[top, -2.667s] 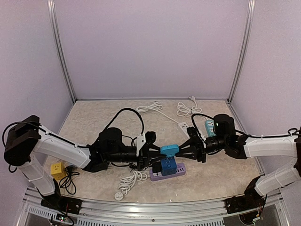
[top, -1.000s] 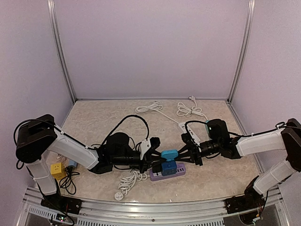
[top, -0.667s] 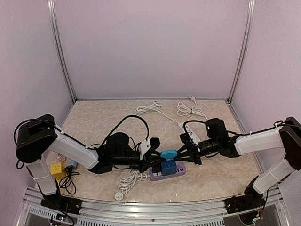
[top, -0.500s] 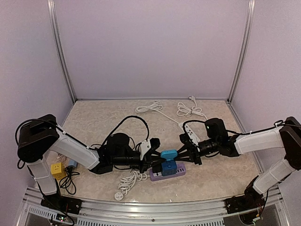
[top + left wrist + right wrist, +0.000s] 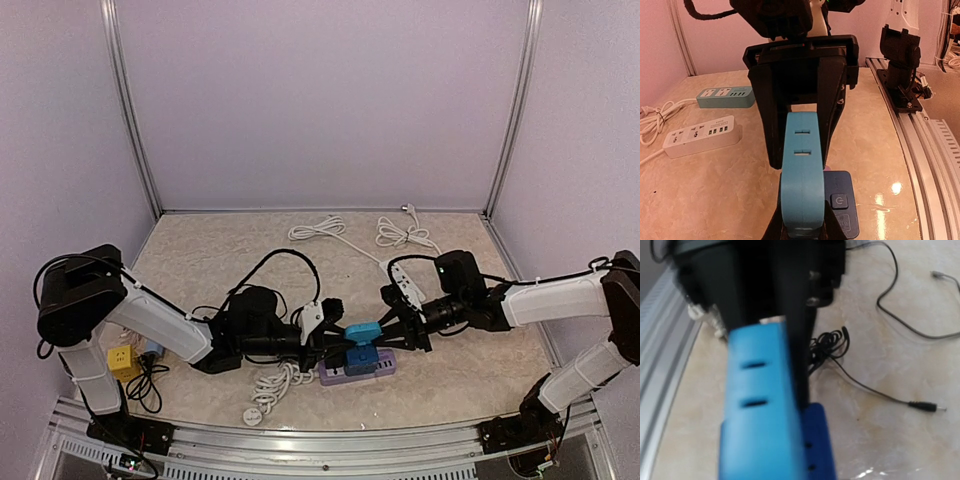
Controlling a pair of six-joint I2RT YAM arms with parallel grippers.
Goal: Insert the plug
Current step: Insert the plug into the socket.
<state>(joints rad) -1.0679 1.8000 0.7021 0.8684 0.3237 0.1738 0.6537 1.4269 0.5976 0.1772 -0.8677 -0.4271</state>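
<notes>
A light blue plug hangs just above a dark blue adapter that sits on a purple power strip. My left gripper is shut on the plug's left end and my right gripper is opening at its right end. In the left wrist view the plug runs from my left gripper to the right gripper's black fingers, with the dark blue adapter below it to the right. In the right wrist view the blurred plug hides my own fingers, and the adapter lies beside it.
A white power strip and a teal one lie behind the right arm. White cord coils and a yellow cube lie on the table. A thin black cable lies loose. The metal rail edges the table.
Both arms have sunk lower and brought the light blue plug down, closer to the dark blue adapter. The left gripper has closed a little more and the right one has opened a little.
</notes>
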